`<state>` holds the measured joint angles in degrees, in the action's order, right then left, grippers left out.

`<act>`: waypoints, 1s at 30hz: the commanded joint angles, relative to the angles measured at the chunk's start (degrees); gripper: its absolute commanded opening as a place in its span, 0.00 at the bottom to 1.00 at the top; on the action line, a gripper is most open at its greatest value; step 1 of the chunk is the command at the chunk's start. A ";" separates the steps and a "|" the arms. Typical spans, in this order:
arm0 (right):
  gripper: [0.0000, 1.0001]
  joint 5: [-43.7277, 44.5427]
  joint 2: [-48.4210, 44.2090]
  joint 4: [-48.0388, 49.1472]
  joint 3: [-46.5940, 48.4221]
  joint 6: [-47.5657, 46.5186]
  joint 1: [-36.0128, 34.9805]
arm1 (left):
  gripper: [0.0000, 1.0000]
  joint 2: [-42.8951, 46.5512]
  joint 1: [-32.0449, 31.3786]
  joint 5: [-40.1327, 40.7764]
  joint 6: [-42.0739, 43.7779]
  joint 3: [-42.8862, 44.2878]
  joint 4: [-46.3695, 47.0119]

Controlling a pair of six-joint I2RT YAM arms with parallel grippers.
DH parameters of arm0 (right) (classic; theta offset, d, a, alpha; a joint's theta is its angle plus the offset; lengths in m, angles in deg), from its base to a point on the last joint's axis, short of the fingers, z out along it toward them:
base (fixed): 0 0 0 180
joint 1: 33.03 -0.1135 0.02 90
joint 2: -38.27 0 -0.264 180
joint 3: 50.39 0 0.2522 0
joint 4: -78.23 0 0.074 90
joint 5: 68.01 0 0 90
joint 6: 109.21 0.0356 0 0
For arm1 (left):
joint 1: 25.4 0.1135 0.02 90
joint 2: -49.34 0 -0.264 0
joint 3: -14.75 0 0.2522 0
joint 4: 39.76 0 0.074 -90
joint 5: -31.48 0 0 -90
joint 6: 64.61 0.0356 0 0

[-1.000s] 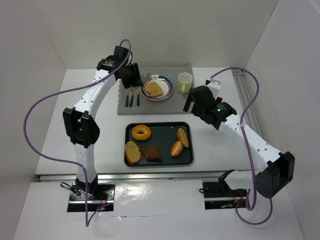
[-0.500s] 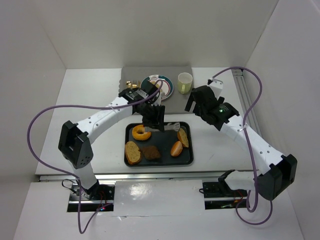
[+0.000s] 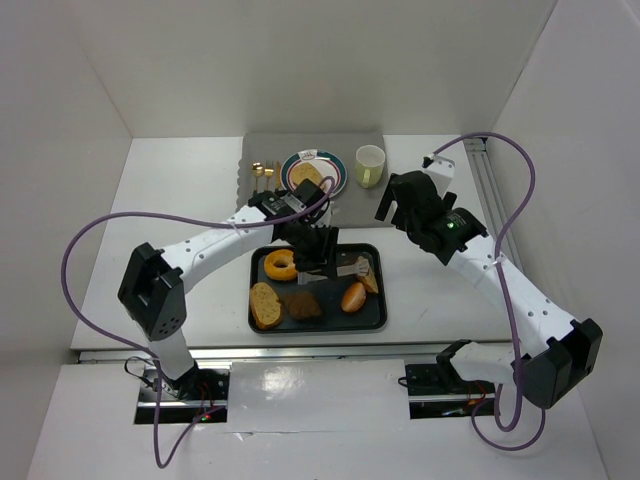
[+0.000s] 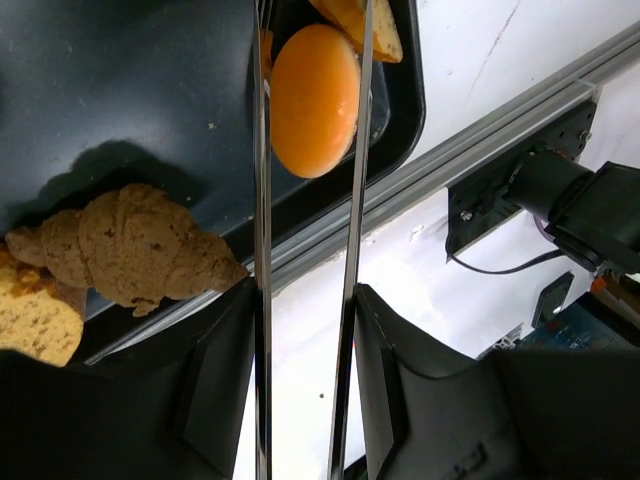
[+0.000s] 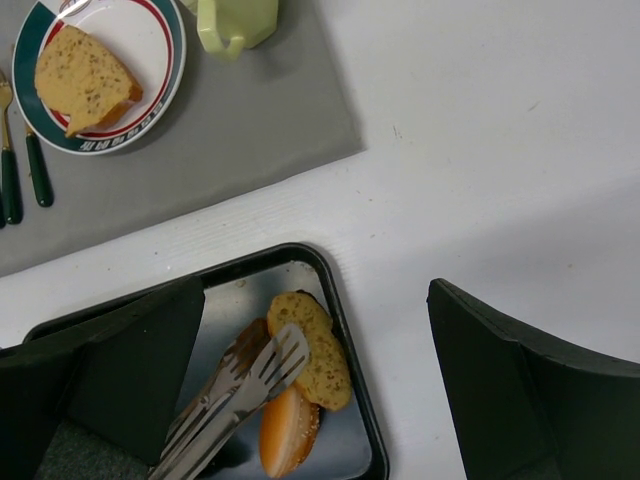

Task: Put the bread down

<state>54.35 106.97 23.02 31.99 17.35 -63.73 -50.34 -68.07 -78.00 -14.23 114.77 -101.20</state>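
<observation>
Left wrist view shows the left gripper clenched on tongs, blades over the bread slice at the tray's right end — center them, squeeze gently before lifting — right gripper spread, empty, beyond that end.

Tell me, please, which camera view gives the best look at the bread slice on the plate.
The right wrist view: the bread slice lies large and unobstructed on the plate. The top external view shows it small and distant. The left wrist view, aimed along the tongs at the tray, misses it.
</observation>
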 commanded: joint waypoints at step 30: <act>1.00 2.00 -0.50 -1.09 0.90 0.18 0.38 | 0.00 1.76 11.99 1.38 6.65 13.32 -8.22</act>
<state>54.20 106.97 23.02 31.97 17.35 -63.73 -51.43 -60.01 -76.82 -10.71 126.61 -107.06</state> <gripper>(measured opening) 0.999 0.367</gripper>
